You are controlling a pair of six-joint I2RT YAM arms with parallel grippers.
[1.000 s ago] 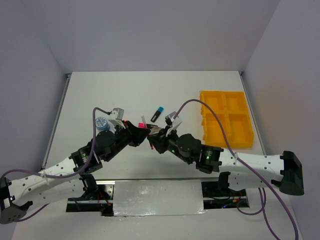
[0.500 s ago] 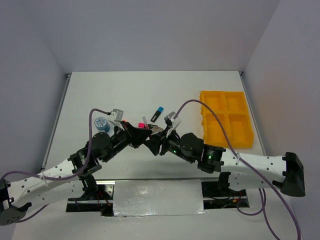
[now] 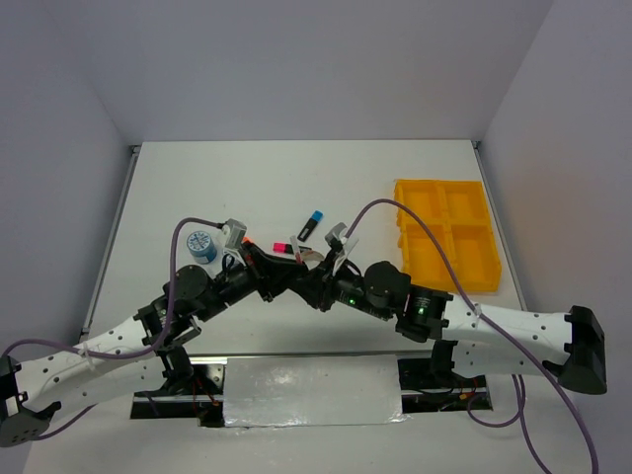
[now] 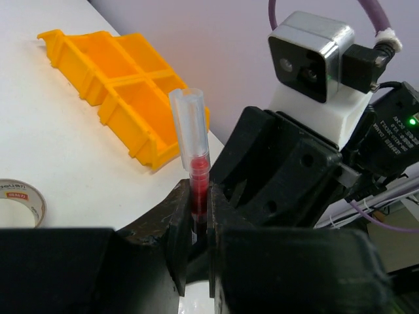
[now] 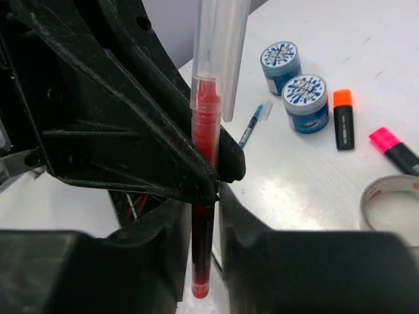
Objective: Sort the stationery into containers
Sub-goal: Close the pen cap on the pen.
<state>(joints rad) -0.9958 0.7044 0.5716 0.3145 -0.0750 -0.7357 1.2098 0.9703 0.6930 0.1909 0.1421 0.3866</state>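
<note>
First, verify hold of right end effector point(image 5: 203, 216), closed on red pen point(image 5: 205, 124) raised well left of tray point(image 3: 401, 247). Then spread left end effector point(image 4: 200, 216), likewise pinching it, slowly, without tugging sideways.

Top cam sits high behind the near edge, seeing the whole table point(image 3: 296, 178). Wrist cams are super close, facing opposite side edges, both sharing the red pen point(image 4: 198, 186).

Bright, even overhead light leaves soft, faint shadows on the white tabletop point(image 3: 296, 188). In both wrist views the red pen point(image 5: 204, 124) is sharp, the near foreground blurred.
</note>
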